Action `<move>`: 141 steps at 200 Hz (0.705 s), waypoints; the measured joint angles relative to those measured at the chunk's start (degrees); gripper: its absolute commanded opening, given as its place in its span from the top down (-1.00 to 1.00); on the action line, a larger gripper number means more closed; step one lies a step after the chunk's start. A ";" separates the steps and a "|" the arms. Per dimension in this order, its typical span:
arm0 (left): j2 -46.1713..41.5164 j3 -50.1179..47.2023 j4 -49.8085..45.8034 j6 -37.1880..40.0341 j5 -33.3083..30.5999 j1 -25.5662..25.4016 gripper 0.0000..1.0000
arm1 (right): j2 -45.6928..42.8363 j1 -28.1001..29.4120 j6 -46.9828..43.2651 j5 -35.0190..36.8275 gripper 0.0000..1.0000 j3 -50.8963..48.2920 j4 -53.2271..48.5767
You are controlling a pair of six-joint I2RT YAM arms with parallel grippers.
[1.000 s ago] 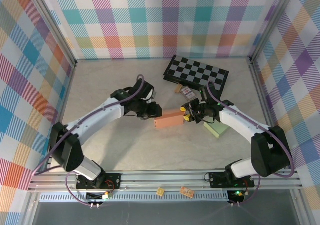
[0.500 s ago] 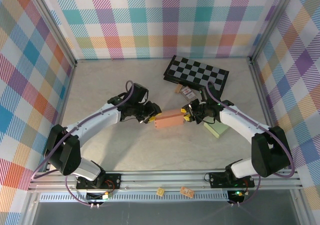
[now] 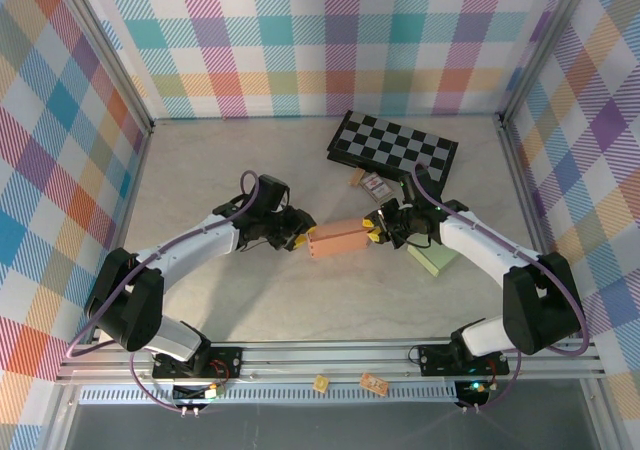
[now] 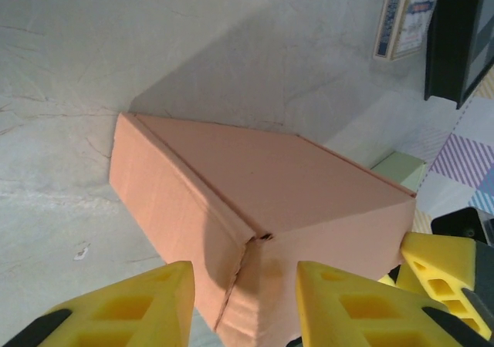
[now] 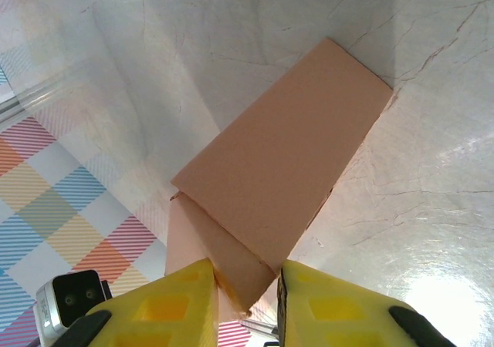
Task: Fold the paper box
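Box: salmon-pink paper box (image 3: 338, 238), just right of centre in the top view, lying flat on the table (image 3: 230, 170). It is already shaped into a low closed block.
Left gripper: the left gripper (image 3: 298, 232) is at the box's left end. Its jaws are parted and straddle the near corner. In the left wrist view a strip of table shows between one finger and the cardboard, so this is judged not a grip.
Right gripper: the right gripper (image 3: 372, 232) is at the box's right end. Its jaws are drawn in tight, and the tip of the end flap (image 5: 208, 247) fills the narrow gap, so it is judged pinched.
Seam: the corner seam (image 4: 262, 237) shows a small dark gap where the top panel meets the end wall, so it is not fully seated.
Neighbours: a checkerboard (image 3: 393, 147) lies in the upper right and a green pad (image 3: 432, 258) to the lower right. Both are near the box but apart from it.
Risk 1: if both arms press inward along the box's length, the thin walls could buckle.
Risk 2: a hard pinch on the flap tip may crease or tear it rather than tuck it in.
Risk 3: the left jaws may push on the corner off-centre, so the seam could spring wider.
Risk 4: the light box may skid toward the green pad if it is released unevenly.
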 measured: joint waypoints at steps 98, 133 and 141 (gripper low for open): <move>-1.75 -4.37 4.74 0.31 2.36 0.26 0.44 | 1.11 -0.04 -1.03 -0.79 0.45 1.64 -3.17; -1.70 -4.68 5.55 1.70 3.39 0.26 0.53 | 2.54 -0.04 -2.34 -0.85 0.42 3.76 -7.17; -1.70 -4.76 5.68 1.97 3.45 0.26 0.56 | 2.73 -0.04 -2.40 -0.87 0.42 3.96 -7.65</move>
